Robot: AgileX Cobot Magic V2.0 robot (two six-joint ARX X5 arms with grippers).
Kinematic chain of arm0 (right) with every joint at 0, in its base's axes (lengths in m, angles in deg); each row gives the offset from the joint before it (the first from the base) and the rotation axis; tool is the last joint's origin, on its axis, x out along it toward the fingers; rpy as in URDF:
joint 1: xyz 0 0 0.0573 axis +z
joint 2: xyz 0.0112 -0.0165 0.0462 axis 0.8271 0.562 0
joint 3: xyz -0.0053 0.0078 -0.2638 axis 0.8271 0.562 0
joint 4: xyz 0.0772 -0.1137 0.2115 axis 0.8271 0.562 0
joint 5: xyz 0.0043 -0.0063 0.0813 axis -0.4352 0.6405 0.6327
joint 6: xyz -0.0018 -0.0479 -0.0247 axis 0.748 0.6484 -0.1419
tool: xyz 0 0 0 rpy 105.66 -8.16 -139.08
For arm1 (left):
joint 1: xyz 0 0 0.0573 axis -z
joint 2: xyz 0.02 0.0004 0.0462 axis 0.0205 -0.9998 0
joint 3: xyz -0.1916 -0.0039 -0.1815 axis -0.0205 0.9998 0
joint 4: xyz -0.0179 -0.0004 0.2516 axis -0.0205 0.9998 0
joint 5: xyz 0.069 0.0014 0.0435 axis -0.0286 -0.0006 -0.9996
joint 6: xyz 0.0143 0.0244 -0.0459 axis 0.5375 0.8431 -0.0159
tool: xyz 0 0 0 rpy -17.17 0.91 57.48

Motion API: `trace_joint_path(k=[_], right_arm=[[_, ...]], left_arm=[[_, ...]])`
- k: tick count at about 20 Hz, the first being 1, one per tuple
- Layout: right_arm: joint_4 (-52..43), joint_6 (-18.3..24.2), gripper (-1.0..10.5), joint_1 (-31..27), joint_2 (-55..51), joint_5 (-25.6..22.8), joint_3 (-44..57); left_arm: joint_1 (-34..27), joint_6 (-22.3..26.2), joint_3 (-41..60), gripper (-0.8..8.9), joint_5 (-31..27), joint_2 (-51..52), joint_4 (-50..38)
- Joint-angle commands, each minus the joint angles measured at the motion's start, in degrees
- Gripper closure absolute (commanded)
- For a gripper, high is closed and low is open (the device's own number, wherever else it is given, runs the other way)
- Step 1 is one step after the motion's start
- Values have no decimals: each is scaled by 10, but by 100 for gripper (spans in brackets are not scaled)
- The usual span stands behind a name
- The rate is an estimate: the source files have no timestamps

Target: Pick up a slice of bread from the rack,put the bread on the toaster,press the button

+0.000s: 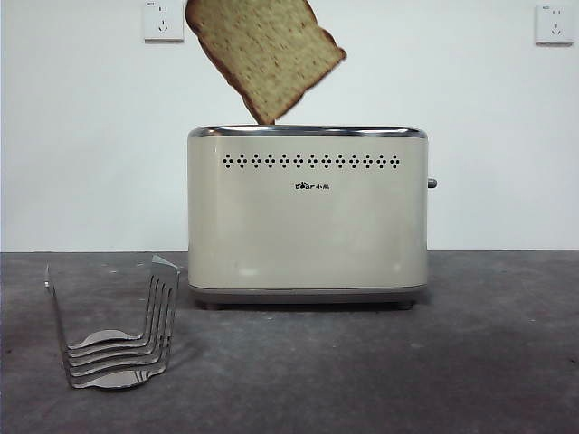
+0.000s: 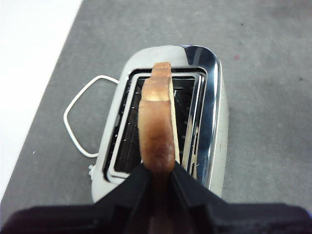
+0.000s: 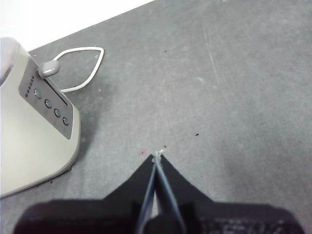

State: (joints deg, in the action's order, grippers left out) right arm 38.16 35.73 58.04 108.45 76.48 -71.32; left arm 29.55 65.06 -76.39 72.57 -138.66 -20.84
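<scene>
The slice of bread (image 1: 267, 50) hangs tilted above the cream toaster (image 1: 308, 217), its lowest corner just over the chrome top rim. In the left wrist view my left gripper (image 2: 158, 170) is shut on the slice of bread (image 2: 157, 122), held edge-on over the toaster's open slots (image 2: 187, 114). The silver wire rack (image 1: 122, 339) stands empty at the front left. The grey button (image 1: 432, 183) sticks out of the toaster's right end; it also shows in the right wrist view (image 3: 48, 68). My right gripper (image 3: 157, 161) is shut and empty above the grey table, beside the toaster's end.
A white power cord (image 2: 78, 122) loops on the table behind the toaster. Two white wall sockets (image 1: 163, 20) sit high on the back wall. The toaster's end panel carries a row of small round buttons (image 3: 52, 108). The table is dark grey.
</scene>
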Motion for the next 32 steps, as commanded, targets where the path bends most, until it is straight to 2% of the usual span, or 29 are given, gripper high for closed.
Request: trace_joint_path(k=[1,11,16,30,32], right_arm=[[-1,4,946,0,0,2,-2],[-1,4,946,0,0,2,-2],[-1,4,946,0,0,2,-2],[-1,4,946,0,0,8,-2],[-2,5,946,0,3,10,-2]], left_arm=[[6,33,-2,822,3,-14,-9],[6,53,-2,822,-3,-46,-6],[12,104,-2,822,-46,-61,-5],[50,107,-2,823,-61,-98,-44],[56,107,-2,823,-79,-98,-45]])
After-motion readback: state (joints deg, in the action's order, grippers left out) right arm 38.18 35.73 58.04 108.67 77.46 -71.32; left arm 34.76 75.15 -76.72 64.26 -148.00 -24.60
